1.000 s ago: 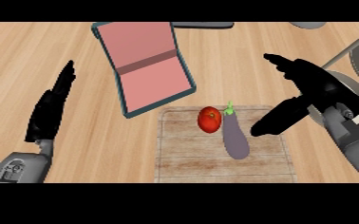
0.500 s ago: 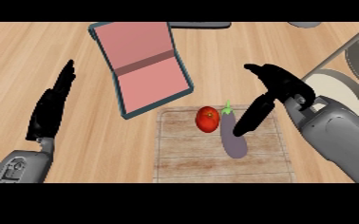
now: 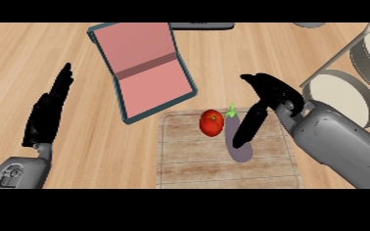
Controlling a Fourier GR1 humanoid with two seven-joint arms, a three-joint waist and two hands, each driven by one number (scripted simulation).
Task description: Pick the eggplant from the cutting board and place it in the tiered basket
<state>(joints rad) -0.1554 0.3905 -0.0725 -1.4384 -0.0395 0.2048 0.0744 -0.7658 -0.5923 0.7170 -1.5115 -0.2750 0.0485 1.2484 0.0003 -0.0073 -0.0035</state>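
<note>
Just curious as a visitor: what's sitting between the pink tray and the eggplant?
In the head view, a red tomato lies on the cutting board, between the pink tray and the eggplant.

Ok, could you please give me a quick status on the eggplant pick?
Right hand open, fingers over eggplant. Left hand open, resting at left. Eggplant on cutting board. Tomato close beside it.

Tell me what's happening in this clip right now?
The robot's right hand is over the purple eggplant on the cutting board, its fingers reaching down along the eggplant but not yet curled round it. A tomato lies just beside the eggplant on the board. The tiered basket stands at the right edge, with nothing moved to it so far. The left hand rests open at the left.
</note>
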